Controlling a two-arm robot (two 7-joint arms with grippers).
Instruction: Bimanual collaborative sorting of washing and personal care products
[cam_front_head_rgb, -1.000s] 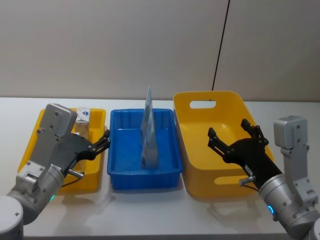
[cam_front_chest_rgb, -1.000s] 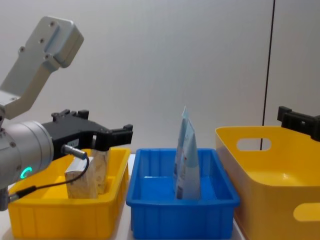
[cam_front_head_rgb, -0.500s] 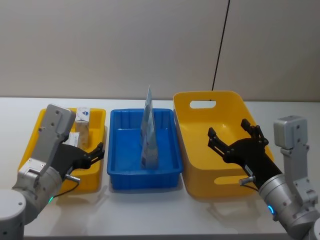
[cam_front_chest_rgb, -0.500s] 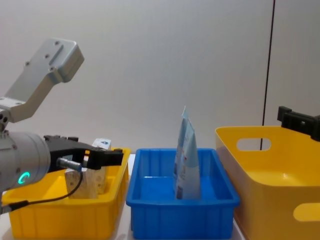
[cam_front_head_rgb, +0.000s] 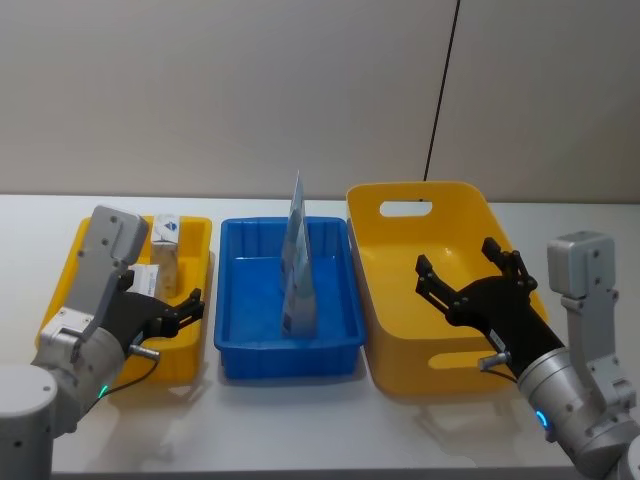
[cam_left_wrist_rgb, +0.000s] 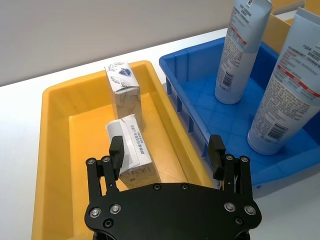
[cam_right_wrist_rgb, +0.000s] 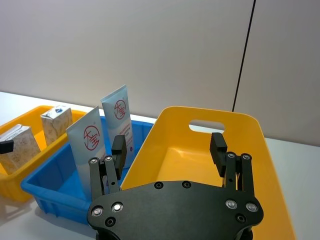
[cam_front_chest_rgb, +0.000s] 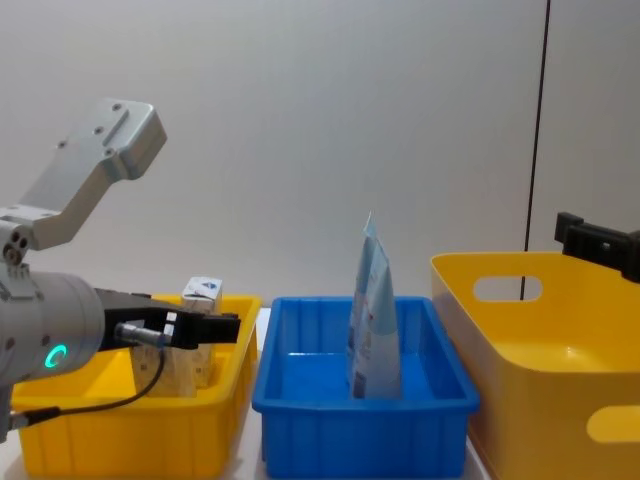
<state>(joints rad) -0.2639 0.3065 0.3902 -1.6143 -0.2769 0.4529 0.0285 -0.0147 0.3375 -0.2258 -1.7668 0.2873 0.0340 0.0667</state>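
Two beige speckled packs with white tops stand in the small yellow bin (cam_left_wrist_rgb: 55, 92): the far pack (cam_left_wrist_rgb: 123, 85) and the near pack (cam_left_wrist_rgb: 133, 152). My left gripper (cam_left_wrist_rgb: 166, 152) hangs open and empty over the bin's near end, with one finger beside the near pack. In the head view the left gripper (cam_front_head_rgb: 183, 306) is at that bin's right rim, next to the packs (cam_front_head_rgb: 165, 235). Two light-blue tubes (cam_left_wrist_rgb: 241, 47) (cam_left_wrist_rgb: 286, 92) stand upright in the blue bin (cam_front_head_rgb: 240, 345). My right gripper (cam_front_head_rgb: 462, 268) is open and empty above the large yellow bin (cam_front_head_rgb: 395, 345).
The three bins sit side by side on the white table (cam_front_head_rgb: 300, 420): small yellow on the left, blue in the middle, large yellow with handle slots on the right. A plain wall with a dark vertical line (cam_front_head_rgb: 440, 100) stands behind.
My left gripper has sunk and drawn back toward me over the small yellow bin, uncovering the packs. The right arm, tubes and bins have not moved.
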